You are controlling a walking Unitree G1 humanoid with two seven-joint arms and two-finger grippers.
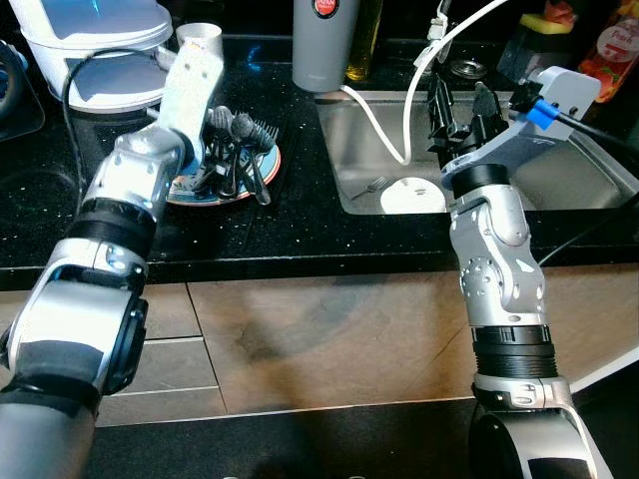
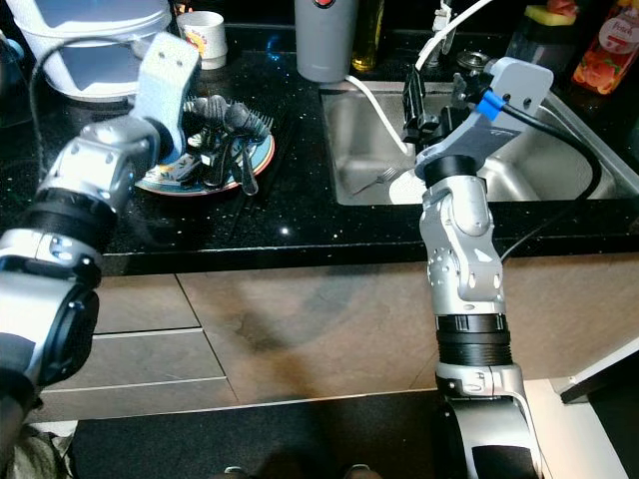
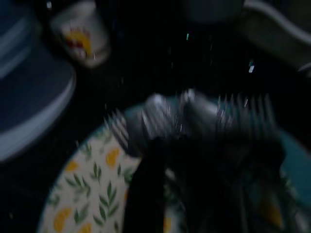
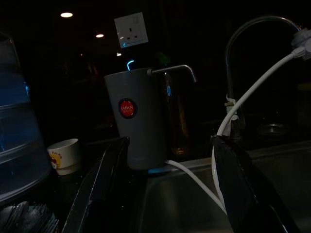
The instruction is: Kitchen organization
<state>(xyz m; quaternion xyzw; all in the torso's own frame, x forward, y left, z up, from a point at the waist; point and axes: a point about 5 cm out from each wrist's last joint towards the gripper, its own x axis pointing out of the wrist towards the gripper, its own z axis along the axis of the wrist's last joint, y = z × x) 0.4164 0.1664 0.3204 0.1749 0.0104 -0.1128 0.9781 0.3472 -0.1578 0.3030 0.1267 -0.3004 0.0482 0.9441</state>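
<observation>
Lying heaped on lemon-print plate, dark forks/spoons, left fingers unclear, right fingers wide.

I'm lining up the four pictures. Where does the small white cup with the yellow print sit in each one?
Left eye view: cup at the top, behind the plate of cutlery.
Right eye view: top left.
Left wrist view: upper left, blurred.
Right wrist view: lower left, beside the grey canister.
Shared landmark: the grey canister, only its base in the left wrist view.
</observation>
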